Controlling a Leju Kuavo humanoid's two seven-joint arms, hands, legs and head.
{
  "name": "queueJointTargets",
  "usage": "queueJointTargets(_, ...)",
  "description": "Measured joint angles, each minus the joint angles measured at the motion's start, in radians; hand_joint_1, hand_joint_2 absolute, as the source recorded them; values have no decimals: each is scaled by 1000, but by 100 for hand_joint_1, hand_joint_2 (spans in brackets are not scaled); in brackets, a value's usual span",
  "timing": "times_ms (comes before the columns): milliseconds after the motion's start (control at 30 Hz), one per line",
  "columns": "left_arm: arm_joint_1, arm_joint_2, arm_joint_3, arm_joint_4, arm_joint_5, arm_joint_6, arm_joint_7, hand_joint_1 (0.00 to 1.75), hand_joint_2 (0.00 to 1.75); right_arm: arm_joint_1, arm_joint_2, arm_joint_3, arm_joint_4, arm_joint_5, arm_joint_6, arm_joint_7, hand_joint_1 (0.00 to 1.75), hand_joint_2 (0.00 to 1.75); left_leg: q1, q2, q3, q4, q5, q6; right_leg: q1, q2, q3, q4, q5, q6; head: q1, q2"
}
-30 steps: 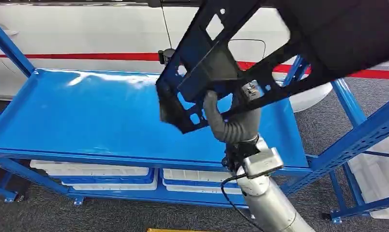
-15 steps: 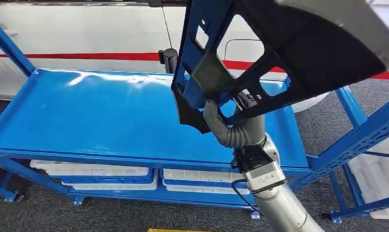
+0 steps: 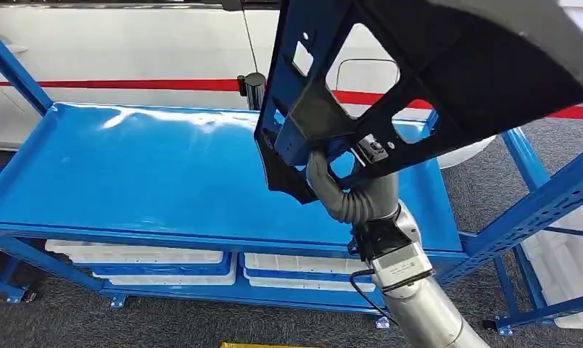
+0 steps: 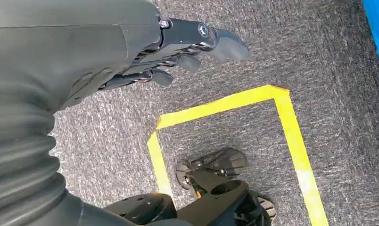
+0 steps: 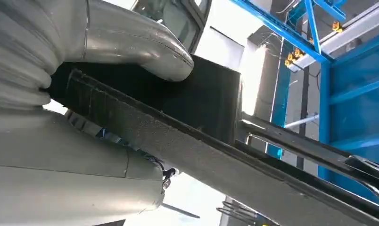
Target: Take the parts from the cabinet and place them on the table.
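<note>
A large black plastic part [image 3: 448, 80] with several cut-out openings hangs in the air above the right half of the blue table [image 3: 143, 181], tilted steeply. My right hand [image 3: 346, 185] grips it from below, thumb up along its face. In the right wrist view the thick grey thumb [image 5: 140, 44] presses on the black part [image 5: 211, 141], whose edge runs across the picture. My left hand [image 4: 178, 47] hangs beside my body over the carpet, fingers loosely curled with nothing in them.
The table has a raised blue rim and blue uprights [image 3: 13, 72]; white bins [image 3: 136, 257] sit on its lower shelf. A white car body with a red stripe [image 3: 107, 83] stands behind. Another blue rack [image 3: 557, 196] is at right. Yellow floor tape [image 4: 282, 122] marks the grey carpet.
The part was already tilted steeply one second ago; since half a second ago it and my right arm have barely shifted, dropping slightly.
</note>
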Motion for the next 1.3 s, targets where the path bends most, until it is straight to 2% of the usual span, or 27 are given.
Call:
queueJointTargets(133, -1, 0, 12, 0, 8, -27, 21, 0, 175, -4, -4, 5, 0, -30, 46, 16, 175, 175, 0, 0, 0, 0, 0, 0, 0, 0, 0, 0, 0, 0, 0, 0)
queueJointTargets(300, -1, 0, 19, 0, 8, -21, 36, 0, 175, -11, -12, 13, 1, -87, 86, 29, 175, 175, 0, 0, 0, 0, 0, 0, 0, 0, 0, 0, 0, 0, 0, 0)
queueJointTargets(600, -1, 0, 42, 0, 22, -31, 31, 0, 175, -10, -28, 12, 9, -159, 97, 58, 175, 175, 0, 0, 0, 0, 0, 0, 0, 0, 0, 0, 0, 0, 0, 0)
queueJointTargets(800, 1, 1, 54, 0, 28, -39, 31, 0, 175, -8, -35, 3, 24, -180, 102, 63, 175, 175, -5, 0, -1, 2, -1, 2, -6, 0, 0, -1, 1, 2, 0, 0)
queueJointTargets(933, 2, 3, 63, 0, 29, -41, 31, 0, 175, -6, -34, -5, 37, -214, 101, 83, 175, 175, -12, 0, -1, 3, -1, 9, -12, 0, 0, -3, 4, 7, 0, 0)
queueJointTargets(967, 2, 3, 65, 0, 29, -41, 30, 0, 175, -6, -34, -8, 41, -220, 99, 94, 175, 175, -13, 0, -2, 4, 5, 14, -13, 0, 1, -6, 11, 15, -1, 0)
queueJointTargets(1000, 2, 3, 66, 0, 29, -41, 30, 0, 175, -7, -34, -11, 44, -222, 95, 102, 175, 175, -9, 1, -2, -5, 11, 21, -10, 2, 2, -7, 12, 18, -1, 0)
queueJointTargets(1033, 2, 1, 66, 0, 29, -41, 30, 0, 175, -6, -34, -16, 49, -224, 93, 109, 175, 175, 4, 6, 2, -15, 22, 26, -11, -1, -13, 1, 0, 18, -2, 0)
queueJointTargets(1067, 2, 1, 67, 0, 29, -41, 29, 0, 175, -9, -34, -20, 53, -229, 90, 114, 175, 175, 6, 6, 0, -19, 26, 30, -8, -1, -24, 29, -21, 16, 3, 0)
queueJointTargets(1133, 2, 0, 67, 0, 29, -44, 29, 0, 175, -9, -33, -22, 63, -242, 88, 121, 175, 175, 9, 8, -7, -19, 29, 33, -8, -1, -88, 174, -85, 7, 5, 0)
queueJointTargets(1167, 3, -1, 68, 0, 29, -45, 29, 0, 175, -8, -33, -22, 68, -253, 93, 126, 175, 175, 9, 9, -10, -18, 30, 33, -9, -1, -117, 239, -106, 8, 5, 0)
queueJointTargets(1200, 5, -2, 68, 0, 29, -47, 29, 0, 175, -8, -36, -22, 78, -273, 108, 135, 175, 175, 9, 10, -13, -18, 32, 31, -12, -2, -143, 296, -115, 15, 5, 0)
queueJointTargets(1233, 5, -2, 68, 0, 30, -50, 29, 0, 175, -8, -40, -22, 84, -288, 120, 138, 175, 175, 11, 11, -14, -18, 33, 30, -14, -2, -138, 286, -101, 24, 4, 0)
queueJointTargets(1267, 5, -2, 69, 0, 30, -53, 29, 0, 175, -8, -45, -23, 89, -296, 128, 137, 175, 175, 14, 10, -14, -17, 33, 28, -16, -2, -111, 236, -73, 37, 5, 0)
queueJointTargets(1300, 5, -2, 70, 0, 31, -53, 28, 0, 175, -9, -47, -24, 93, -300, 132, 133, 175, 175, 18, 10, -13, -17, 34, 25, -19, -4, -67, 149, -35, 51, 5, 0)
